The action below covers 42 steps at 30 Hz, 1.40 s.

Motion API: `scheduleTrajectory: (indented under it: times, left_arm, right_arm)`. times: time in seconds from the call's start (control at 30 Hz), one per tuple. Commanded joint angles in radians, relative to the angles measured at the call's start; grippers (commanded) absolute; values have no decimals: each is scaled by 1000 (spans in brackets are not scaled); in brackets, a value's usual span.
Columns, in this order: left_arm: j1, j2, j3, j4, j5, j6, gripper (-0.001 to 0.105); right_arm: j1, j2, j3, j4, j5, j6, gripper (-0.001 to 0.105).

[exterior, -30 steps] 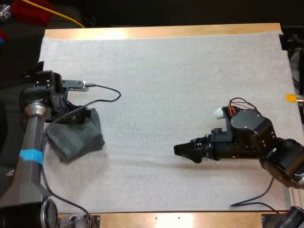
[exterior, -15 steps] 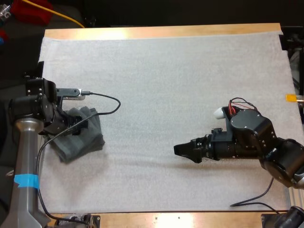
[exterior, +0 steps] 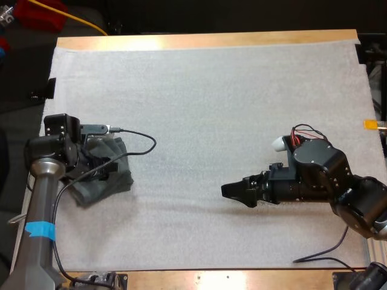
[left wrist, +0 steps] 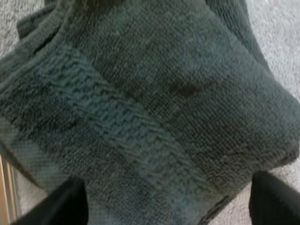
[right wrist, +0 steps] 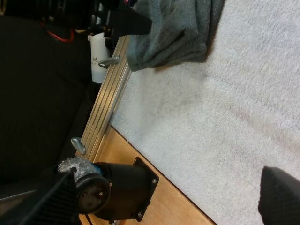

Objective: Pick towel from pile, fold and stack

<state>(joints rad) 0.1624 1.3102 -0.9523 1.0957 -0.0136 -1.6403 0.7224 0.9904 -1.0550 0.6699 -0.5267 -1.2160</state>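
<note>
Left gripper (exterior: 101,167) is hanging over the dark grey-green towel (exterior: 112,181), which is lying bunched at the mat's (exterior: 211,103) left edge. Its fingers (left wrist: 272,199) are standing apart, not pinching. Right gripper (exterior: 231,190) is held high over bare mat, well apart from the towel, with its fingers (right wrist: 281,194) spread wide and gripping nothing.

Dark grey-green towel (exterior: 103,175), plain looped pile, crossed by a ribbed woven band of a slightly bluer grey. White mat (exterior: 211,109) with a fine pebbled grain. Pale honey-brown wood on the desk (exterior: 205,40). Plain black fingers (left wrist: 65,206) on the left hand (exterior: 100,166). Black right hand (exterior: 230,190), its fingers (right wrist: 281,197) finely stippled with a dotted texture.
</note>
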Motion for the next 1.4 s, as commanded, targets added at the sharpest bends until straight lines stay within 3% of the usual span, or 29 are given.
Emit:
scheduleTrajectory:
  times: [0.0,0.47,0.7,1.13,1.2,1.37]
  left_arm:
    - [-4,7,1,-26,-13,-20,68]
    - [-4,246,3,-20,-13,-27,68]
    - [-4,258,-3,-20,-13,-15,68]
    - [-4,23,-124,6,-4,-15,68]
    - [-4,-23,-131,7,16,-15,68]
    - [-4,-162,-131,7,153,-19,68]
  right_arm:
    - [2,-6,-7,0,-8,-14,75]
    - [2,-6,-7,0,-8,-14,75]
    - [2,-6,-7,0,-8,-14,75]
    - [2,-6,-7,-7,-8,-14,75]
    - [2,-6,-7,-13,-8,-14,75]
    - [2,-6,-7,-34,-8,-22,75]
